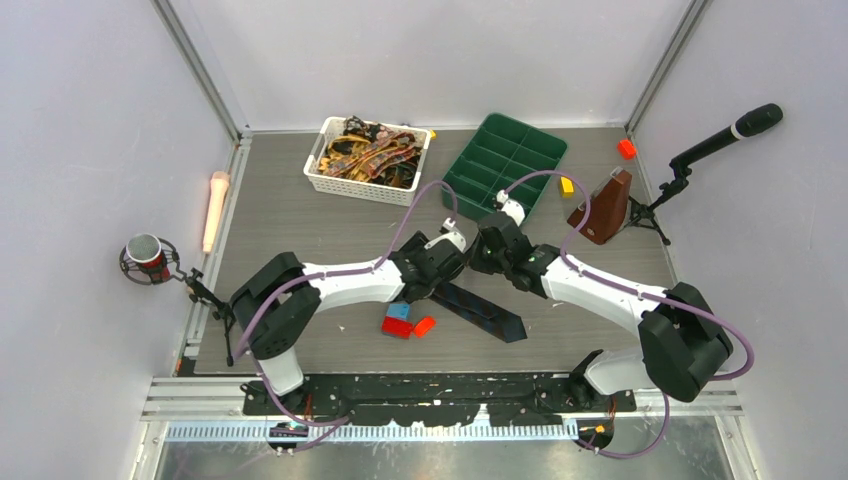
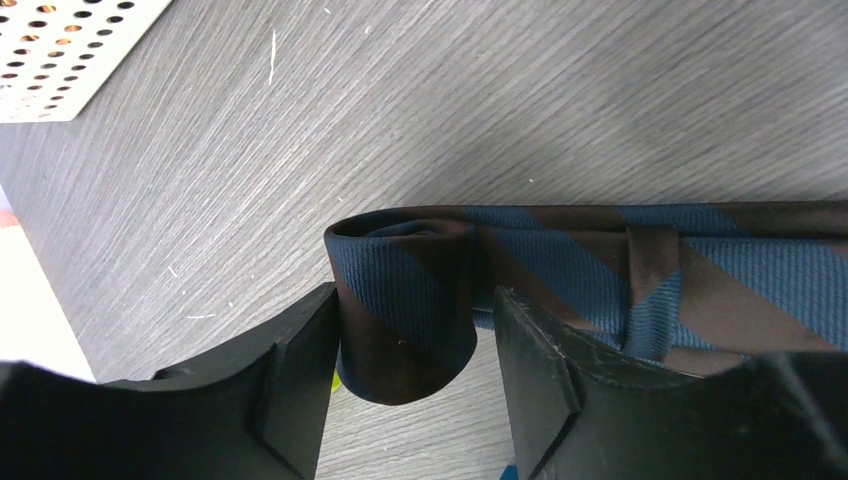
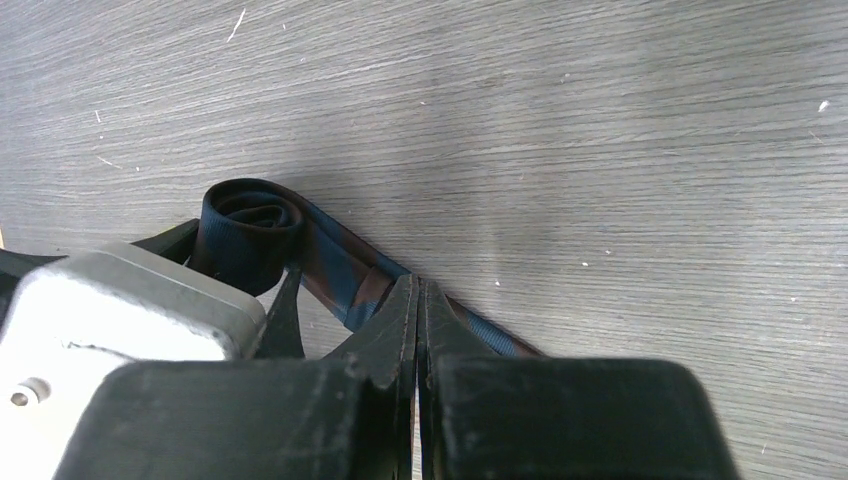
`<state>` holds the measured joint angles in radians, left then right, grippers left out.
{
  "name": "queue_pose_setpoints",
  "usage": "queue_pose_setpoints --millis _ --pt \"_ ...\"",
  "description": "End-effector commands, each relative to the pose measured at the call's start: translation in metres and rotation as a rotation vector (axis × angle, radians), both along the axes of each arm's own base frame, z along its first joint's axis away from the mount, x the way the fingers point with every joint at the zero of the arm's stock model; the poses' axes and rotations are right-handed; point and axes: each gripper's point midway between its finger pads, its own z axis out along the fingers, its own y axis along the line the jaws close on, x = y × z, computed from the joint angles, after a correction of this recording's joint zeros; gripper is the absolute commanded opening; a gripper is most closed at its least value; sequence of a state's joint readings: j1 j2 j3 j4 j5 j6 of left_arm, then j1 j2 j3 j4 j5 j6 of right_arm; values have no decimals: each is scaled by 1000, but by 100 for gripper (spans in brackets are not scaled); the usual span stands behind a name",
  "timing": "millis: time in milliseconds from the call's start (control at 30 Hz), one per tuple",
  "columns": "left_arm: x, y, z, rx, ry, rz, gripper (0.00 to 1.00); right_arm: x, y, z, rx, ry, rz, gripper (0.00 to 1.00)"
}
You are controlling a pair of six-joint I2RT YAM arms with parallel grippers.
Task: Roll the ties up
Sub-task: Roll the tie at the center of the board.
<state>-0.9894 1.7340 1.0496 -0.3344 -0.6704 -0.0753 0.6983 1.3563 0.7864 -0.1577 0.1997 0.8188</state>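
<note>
A dark brown tie (image 1: 492, 316) with blue diagonal stripes lies flat on the table, running from the two grippers toward the near right. Its far end is wound into a small roll (image 2: 400, 290), which also shows in the right wrist view (image 3: 245, 225). My left gripper (image 2: 415, 305) is open around the roll: the left finger (image 2: 300, 370) touches it and the right finger (image 2: 530, 350) stands a little off it. My right gripper (image 3: 418, 290) is shut, its tips raised clear of the flat tie just behind the roll. Both grippers meet mid-table (image 1: 462, 258). More patterned brown and gold ties (image 1: 370, 155) fill a basket.
The white basket (image 1: 330, 180) stands at the back left, a green divided tray (image 1: 480, 140) to its right. Red and blue bricks (image 1: 405, 322) lie beside the tie. A yellow brick (image 1: 567, 186), an orange brick (image 1: 627, 148) and a brown wedge-shaped object (image 1: 603, 210) sit at the back right.
</note>
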Motion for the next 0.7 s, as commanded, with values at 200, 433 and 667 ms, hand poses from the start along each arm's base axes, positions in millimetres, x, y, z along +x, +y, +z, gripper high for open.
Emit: queue_pose_setpoints --millis 200,433,667 --pt "-9 -22 11 -38 7 -16 61 5 -1 16 29 -53 -29 0" --pt "-16 -32 11 -94 41 -28 62 4 -4 18 30 -61 -39 0" --pt "-21 -46 12 -174 76 -41 64 3 -15 24 26 -83 -81 0"
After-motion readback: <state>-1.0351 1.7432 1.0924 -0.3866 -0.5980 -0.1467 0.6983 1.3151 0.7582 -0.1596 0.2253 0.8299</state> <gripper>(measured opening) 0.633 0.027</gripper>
